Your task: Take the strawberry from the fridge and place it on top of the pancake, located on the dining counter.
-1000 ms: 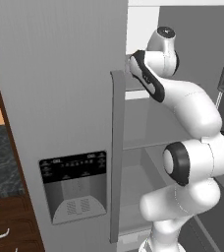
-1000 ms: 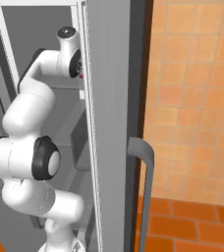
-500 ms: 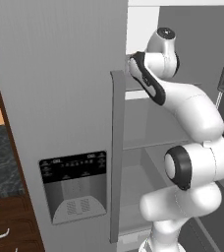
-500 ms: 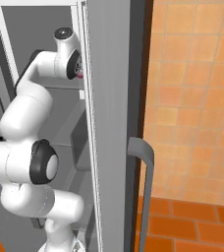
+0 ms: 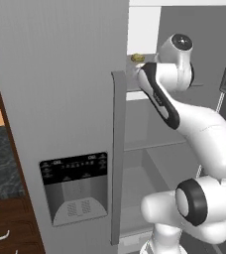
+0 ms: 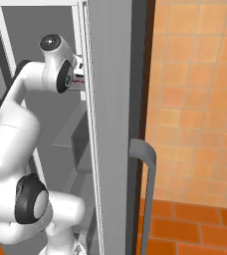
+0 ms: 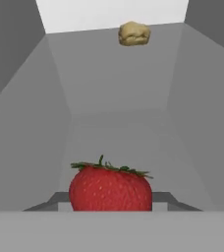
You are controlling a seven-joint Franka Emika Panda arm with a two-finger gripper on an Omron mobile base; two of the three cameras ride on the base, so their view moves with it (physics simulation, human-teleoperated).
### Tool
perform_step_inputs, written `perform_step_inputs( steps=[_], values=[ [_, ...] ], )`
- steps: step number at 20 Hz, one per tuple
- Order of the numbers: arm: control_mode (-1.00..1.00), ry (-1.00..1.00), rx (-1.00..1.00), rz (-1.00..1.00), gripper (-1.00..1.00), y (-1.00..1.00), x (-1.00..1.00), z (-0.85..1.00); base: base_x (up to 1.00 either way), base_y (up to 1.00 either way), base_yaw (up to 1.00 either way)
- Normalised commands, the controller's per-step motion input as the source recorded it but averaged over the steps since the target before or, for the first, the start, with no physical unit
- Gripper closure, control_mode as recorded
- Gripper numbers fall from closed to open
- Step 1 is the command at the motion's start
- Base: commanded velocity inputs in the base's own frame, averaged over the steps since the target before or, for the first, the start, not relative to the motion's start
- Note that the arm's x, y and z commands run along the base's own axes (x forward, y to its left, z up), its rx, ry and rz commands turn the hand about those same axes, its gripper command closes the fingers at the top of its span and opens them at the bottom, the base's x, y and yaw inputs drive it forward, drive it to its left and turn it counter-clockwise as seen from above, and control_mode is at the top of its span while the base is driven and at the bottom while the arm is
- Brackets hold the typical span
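Observation:
The strawberry (image 7: pixel 110 189) is bright red with green leaves and fills the bottom middle of the hand view, held over a grey shelf (image 7: pixel 114 123) inside the fridge (image 5: pixel 60 99). My gripper (image 7: pixel 110 203) is shut on the strawberry, a fingertip (image 7: pixel 59 199) pressed against each side of it. In the left base view the white arm reaches up to the upper shelf, its hand (image 5: pixel 152 82) just behind the edge of the fridge door. The pancake and the dining counter are out of view.
A small tan lumpy food item (image 7: pixel 134 33) lies at the back of the same shelf, also seen past the door edge (image 5: pixel 137 58). The fridge's grey walls close in on both sides. A long door handle (image 5: pixel 117 149) and another door (image 6: pixel 110 99) flank the arm.
The arm's elbow has dropped clearly lower. The hand is drawing back from the upper shelf, and the fridge doors have not moved.

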Motion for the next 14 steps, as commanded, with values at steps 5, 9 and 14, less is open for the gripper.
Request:
perform_step_inputs(
  steps=[5,9,14],
  values=[
    [-1.00,-0.02,0.00,0.00,1.00,-0.20,-1.00,0.24,0.00,0.00,0.00],
    [-1.00,0.00,0.00,0.00,1.00,-0.05,-1.00,0.07,0.00,0.00,0.00],
    [-1.00,0.00,-0.01,0.00,1.00,0.09,-1.00,0.00,0.00,0.00,0.00]
  ],
)
